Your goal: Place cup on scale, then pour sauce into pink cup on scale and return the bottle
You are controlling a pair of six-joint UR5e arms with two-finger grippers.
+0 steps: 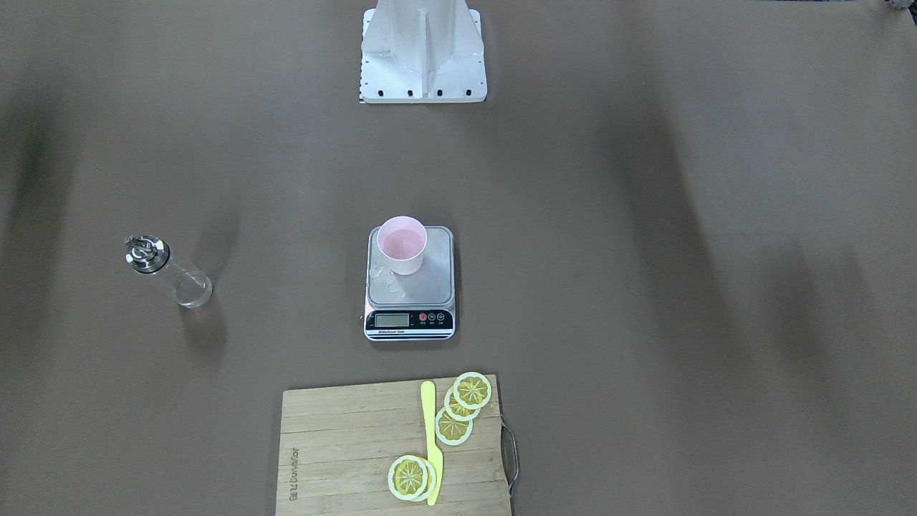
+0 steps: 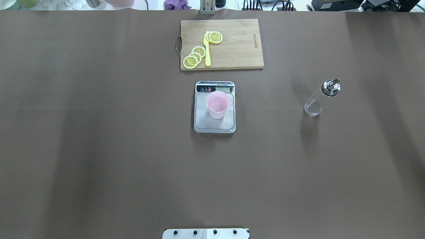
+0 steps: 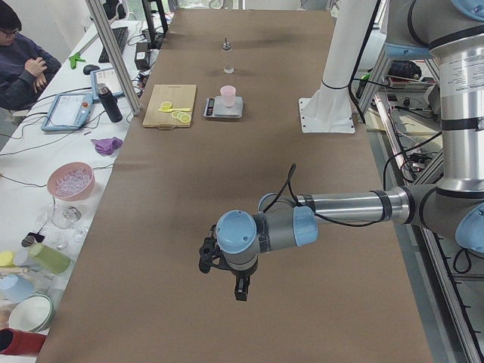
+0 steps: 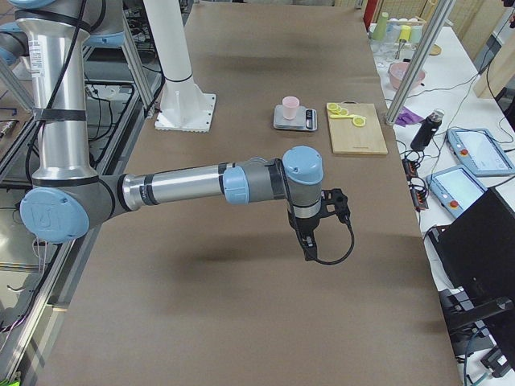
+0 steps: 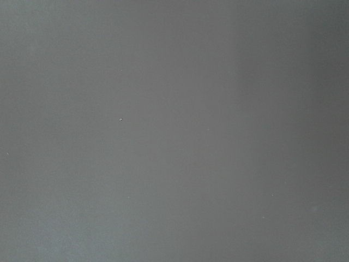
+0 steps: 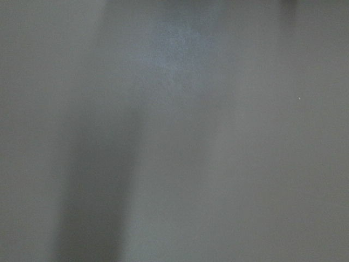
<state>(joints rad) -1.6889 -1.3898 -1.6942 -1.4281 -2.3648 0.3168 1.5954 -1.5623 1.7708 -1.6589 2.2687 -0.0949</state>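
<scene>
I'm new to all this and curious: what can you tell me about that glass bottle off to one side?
The bottle is a slim cylinder of clear glass with a shiny metal pourer cap and thin spout. It stands upright on the brown table, on the robot's right, well apart from the scale. Nothing else touches it. It looks empty.

Silver-tubed left arm and right arm, pale blue joint caps, black cable, black left tool, white bolted pedestal.
</scene>
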